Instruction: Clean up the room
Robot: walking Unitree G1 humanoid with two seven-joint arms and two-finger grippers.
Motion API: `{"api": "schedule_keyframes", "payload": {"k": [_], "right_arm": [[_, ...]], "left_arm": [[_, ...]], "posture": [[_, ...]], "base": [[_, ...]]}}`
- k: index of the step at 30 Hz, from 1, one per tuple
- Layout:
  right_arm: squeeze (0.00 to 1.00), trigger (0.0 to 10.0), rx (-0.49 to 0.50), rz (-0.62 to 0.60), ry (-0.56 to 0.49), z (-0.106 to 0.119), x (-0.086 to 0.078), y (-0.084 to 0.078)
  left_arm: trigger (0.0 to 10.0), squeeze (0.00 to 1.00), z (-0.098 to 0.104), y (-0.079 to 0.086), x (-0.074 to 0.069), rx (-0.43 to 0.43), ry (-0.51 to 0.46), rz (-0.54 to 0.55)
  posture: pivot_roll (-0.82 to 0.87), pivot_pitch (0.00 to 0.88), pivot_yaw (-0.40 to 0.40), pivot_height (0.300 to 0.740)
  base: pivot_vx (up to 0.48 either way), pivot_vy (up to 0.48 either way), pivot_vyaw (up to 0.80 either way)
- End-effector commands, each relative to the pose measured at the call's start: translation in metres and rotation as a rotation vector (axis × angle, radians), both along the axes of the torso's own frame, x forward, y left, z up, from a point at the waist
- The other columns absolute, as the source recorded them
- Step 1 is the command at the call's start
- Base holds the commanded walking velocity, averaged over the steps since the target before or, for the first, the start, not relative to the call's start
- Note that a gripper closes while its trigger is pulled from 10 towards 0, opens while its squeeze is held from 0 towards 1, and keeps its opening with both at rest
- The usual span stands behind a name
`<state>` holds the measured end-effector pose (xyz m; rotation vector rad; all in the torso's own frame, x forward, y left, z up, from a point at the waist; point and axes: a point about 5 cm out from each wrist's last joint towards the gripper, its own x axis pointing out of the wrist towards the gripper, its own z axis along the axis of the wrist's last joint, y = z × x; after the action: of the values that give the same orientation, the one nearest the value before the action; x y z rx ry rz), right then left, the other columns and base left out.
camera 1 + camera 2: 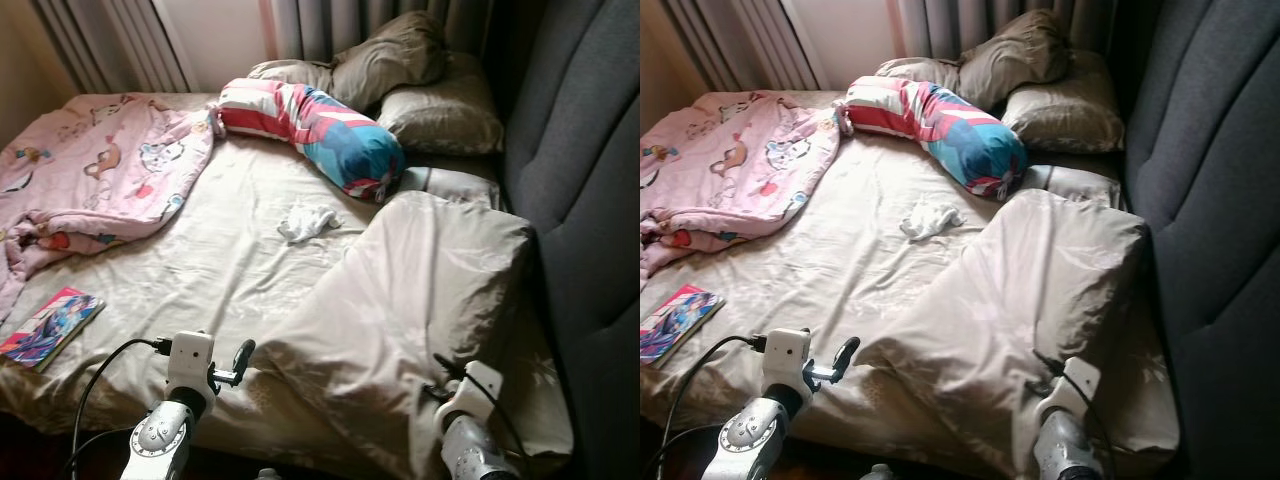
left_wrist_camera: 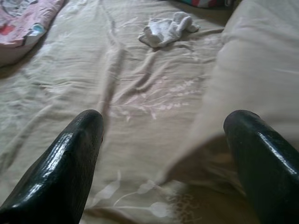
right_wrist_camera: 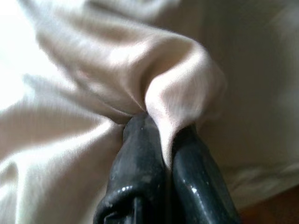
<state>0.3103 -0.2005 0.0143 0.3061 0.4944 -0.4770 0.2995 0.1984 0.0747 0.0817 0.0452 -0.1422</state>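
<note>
The right claw (image 3: 161, 154) pinches a fold of the duvet (image 1: 420, 300) to spread it, while the left claw (image 2: 161, 154) hovers spread over the bed (image 1: 230, 270).

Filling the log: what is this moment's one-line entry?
right tool: shut on duvet | left tool: open over sheet | sock: untouched

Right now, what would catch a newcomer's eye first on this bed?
The bright striped bolster pillow lies near the head of the bed, in front of the beige pillows. A pink cartoon blanket is bunched along the robot's left side. Nearest, the right gripper has its jaws shut on a fold of the beige duvet.
</note>
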Motion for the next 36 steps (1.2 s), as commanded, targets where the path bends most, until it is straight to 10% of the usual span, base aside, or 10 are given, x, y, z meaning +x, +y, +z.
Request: {"api": "schedule_keyframes", "payload": {"k": [1,14,16,17,26,27,28,29,30,36], "right_arm": [[0.0,0.0,-0.133,-0.131,-0.109,0.026,0.007,-0.038],[0.0,0.0,-0.54,-0.5,-0.212,0.082,-0.006,-0.102],[0.0,2.5,-0.504,-0.455,-0.16,0.072,-0.005,-0.1],[0.0,10.0,-0.481,-0.445,-0.142,0.067,-0.006,-0.098],[0.0,10.0,-0.401,-0.396,-0.077,0.045,-0.009,-0.073],[0.05,10.0,-0.392,-0.397,-0.076,0.043,-0.01,-0.071],[0.59,10.0,-0.391,-0.395,-0.076,0.043,-0.009,-0.071],[0.59,10.0,-0.391,-0.393,-0.076,0.043,-0.009,-0.07],[1.0,10.0,-0.391,-0.386,-0.085,0.044,-0.008,-0.07],[1.0,10.0,-0.416,-0.384,-0.117,0.051,-0.005,-0.071]], "left_arm": [[10.0,0.0,-0.006,0.0,-0.003,0.022,0.021,-0.004],[10.0,0.0,-0.008,0.0,-0.003,0.021,0.027,-0.006],[10.0,0.0,-0.009,0.0,-0.002,0.02,0.027,-0.008],[10.0,0.0,-0.009,-0.001,-0.002,0.02,0.028,-0.009],[10.0,0.0,-0.009,-0.001,-0.002,0.024,0.026,-0.013],[10.0,0.0,-0.008,0.0,-0.003,0.025,0.025,-0.012],[10.0,0.0,-0.008,0.0,-0.003,0.025,0.025,-0.011],[10.0,0.0,-0.008,0.0,-0.003,0.025,0.025,-0.01],[10.0,0.0,-0.008,0.001,-0.003,0.026,0.025,-0.01],[10.0,0.0,-0.009,-0.001,-0.003,0.023,0.025,-0.01]], "posture": [[-0.01,0.203,0.069,0.653],[-0.02,0.206,0.073,0.653],[-0.02,0.206,0.074,0.653],[-0.02,0.206,0.074,0.653],[-0.01,0.207,0.077,0.653],[-0.01,0.207,0.077,0.653],[-0.01,0.207,0.077,0.653],[-0.01,0.207,0.077,0.653],[-0.01,0.207,0.076,0.653],[-0.01,0.207,0.073,0.653]], "base": [[0.0,0.0,0.0],[0.0,0.0,0.0],[0.0,0.0,0.0],[0.0,0.0,0.0],[0.0,0.0,0.0],[0.0,0.0,0.0],[0.0,0.0,0.0],[0.0,0.0,0.0],[0.0,0.0,0.0],[0.0,0.0,0.0]]}}
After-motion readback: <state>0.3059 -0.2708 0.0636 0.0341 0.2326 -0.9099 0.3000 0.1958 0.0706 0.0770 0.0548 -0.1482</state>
